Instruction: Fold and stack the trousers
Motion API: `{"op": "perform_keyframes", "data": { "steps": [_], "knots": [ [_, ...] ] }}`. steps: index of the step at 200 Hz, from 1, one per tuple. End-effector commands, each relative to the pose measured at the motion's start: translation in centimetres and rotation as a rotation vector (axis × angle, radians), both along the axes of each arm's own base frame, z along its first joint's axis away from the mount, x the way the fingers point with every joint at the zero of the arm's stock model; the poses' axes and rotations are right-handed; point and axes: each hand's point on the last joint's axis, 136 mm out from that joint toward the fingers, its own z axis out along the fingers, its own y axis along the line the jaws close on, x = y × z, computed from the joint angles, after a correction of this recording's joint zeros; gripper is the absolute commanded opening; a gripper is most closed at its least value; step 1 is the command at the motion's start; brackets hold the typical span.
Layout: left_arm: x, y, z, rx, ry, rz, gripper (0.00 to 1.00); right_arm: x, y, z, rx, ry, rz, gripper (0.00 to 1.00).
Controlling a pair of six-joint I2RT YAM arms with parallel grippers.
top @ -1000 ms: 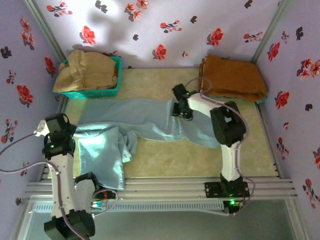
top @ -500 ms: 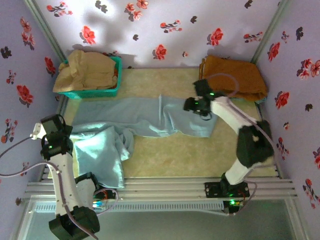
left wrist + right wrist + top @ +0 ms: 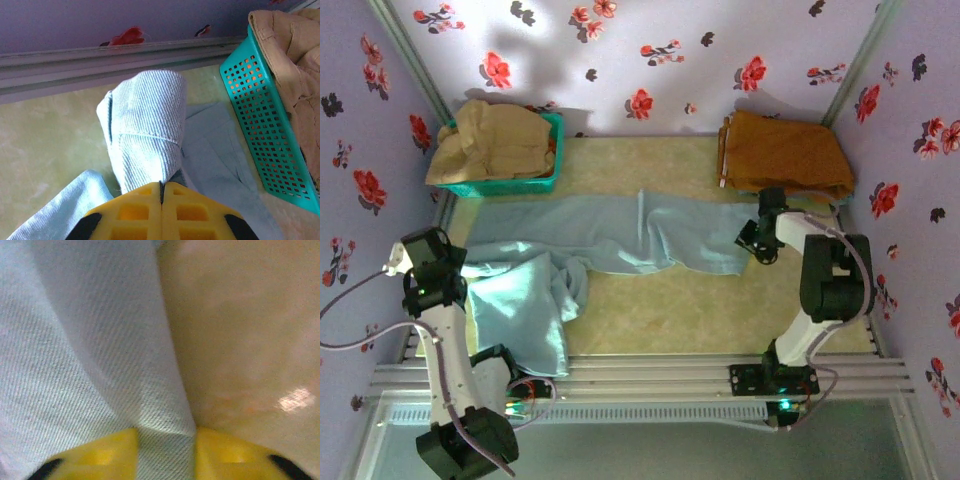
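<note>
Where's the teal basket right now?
Top view: the teal basket sits in the far left corner of the table, holding the beige garment, just beyond the trousers.

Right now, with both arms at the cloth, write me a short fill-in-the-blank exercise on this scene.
The basket with the beige garment stands at the back ____ corner.
The orange-brown garment lies at the back ____ corner.
The left gripper pinches and the right gripper is closing on the pale blue ____.
Missing: left; right; trousers.
</note>
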Motion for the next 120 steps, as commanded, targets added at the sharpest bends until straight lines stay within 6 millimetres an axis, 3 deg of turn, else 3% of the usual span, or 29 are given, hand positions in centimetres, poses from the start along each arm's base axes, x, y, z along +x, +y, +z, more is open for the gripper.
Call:
{"op": "perform_keyframes", "data": {
  "steps": [1, 14, 28, 55, 82, 105, 120],
  "knots": [
    [0.4, -0.1, 0.1, -0.007, -0.015, -0.016, 0.00, 1.6, 1.9, 1.4, 0.073, -0.092, 0.027, 0.14],
    [0.6, -0.2, 0.3, -0.005, -0.019, -0.027, 0.00, 1.4, 1.8, 3.1, 0.016, -0.113, 0.044, 0.02],
    [0.7, -0.3, 0.4, -0.009, -0.018, -0.037, 0.00, 1.3, 2.5, 5.5, -0.051, -0.148, 0.084, 0.00],
    [0.8, -0.3, 0.3, -0.011, -0.023, -0.035, 0.00, 1.5, 7.9, 8.7, -0.131, -0.183, 0.264, 0.05],
    [1.0, -0.6, -0.2, -0.030, -0.030, -0.048, 0.00, 2.0, 15.3, 7.9, -0.247, -0.131, 0.493, 0.21],
    [1.2, -0.9, -0.6, -0.046, -0.032, -0.062, 0.00, 2.2, 22.8, 5.4, -0.216, -0.081, 0.673, 0.45],
    [1.4, -1.2, -0.6, -0.055, -0.034, -0.079, 0.00, 2.5, 24.8, 5.2, -0.228, -0.070, 0.729, 0.54]
  ]
}}
